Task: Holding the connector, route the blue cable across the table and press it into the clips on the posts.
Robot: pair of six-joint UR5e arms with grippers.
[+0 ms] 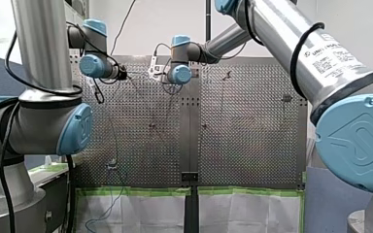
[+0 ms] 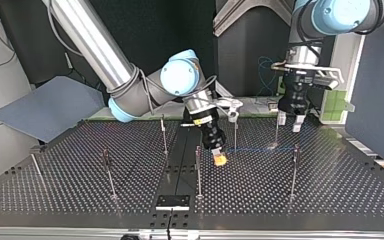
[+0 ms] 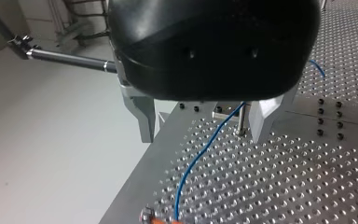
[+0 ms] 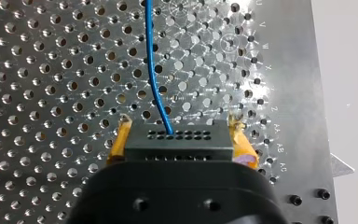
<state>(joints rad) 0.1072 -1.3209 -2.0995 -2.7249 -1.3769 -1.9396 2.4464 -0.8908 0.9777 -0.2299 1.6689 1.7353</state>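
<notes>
- In the top view, thin posts (image 2: 108,172) stand spread across the perforated surface (image 2: 330,190).
- Near the surface's centre, my right hand (image 2: 220,159) tilts downward, its yellow pads (image 4: 244,150) clamped on the black connector (image 4: 176,140).
- The blue cable (image 4: 153,70) leaves the connector's face straight ahead of that hand. In the top view it runs low over the surface towards 3 o'clock.
- At about 2 o'clock from the right hand, my left hand (image 2: 288,124) hangs upright, its metal fingers (image 3: 145,119) apart.
- The cable passes between those fingers, just beside a post (image 3: 241,119) close to one finger. Whether cable and post touch, I cannot tell.
</notes>
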